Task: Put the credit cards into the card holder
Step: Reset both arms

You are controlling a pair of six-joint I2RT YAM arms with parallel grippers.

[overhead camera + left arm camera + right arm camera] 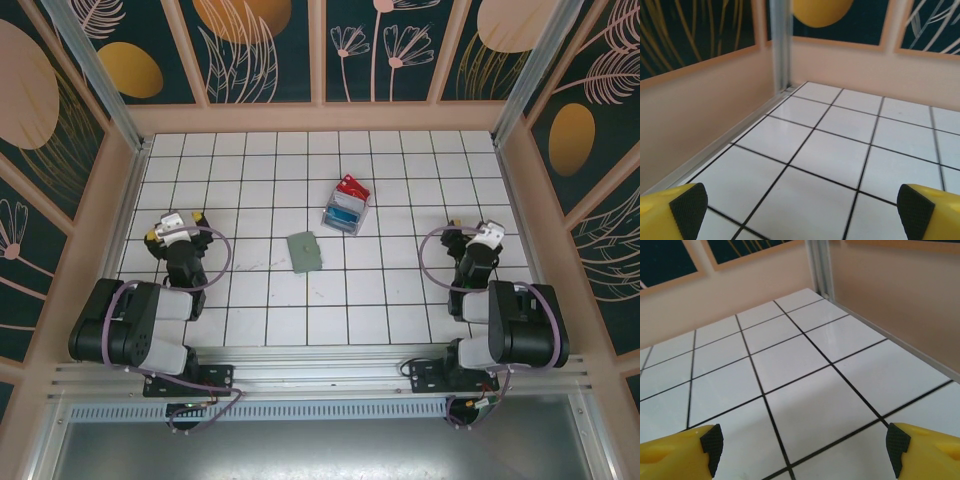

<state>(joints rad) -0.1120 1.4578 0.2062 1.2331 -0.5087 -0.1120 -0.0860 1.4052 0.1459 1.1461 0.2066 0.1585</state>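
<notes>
Left gripper [175,226] and right gripper [474,230] gape empty, flanking the flat grey-green card holder [304,252]; print on red-and-blue plastic credit cards [347,205] unreadable.

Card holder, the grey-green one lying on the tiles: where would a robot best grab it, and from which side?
Likely an edge of the card holder, coming down from above: it lies flat and thin on the tiled table, so only a rim offers anything to pinch.

Qty of credit cards [346,203] in clear tray [328,220], far of centre: too small to tell, marks not readable. card holder [304,252] flap: unclear. left gripper [801,209] & right gripper [805,447]: fingers cut off by btm edge.
</notes>
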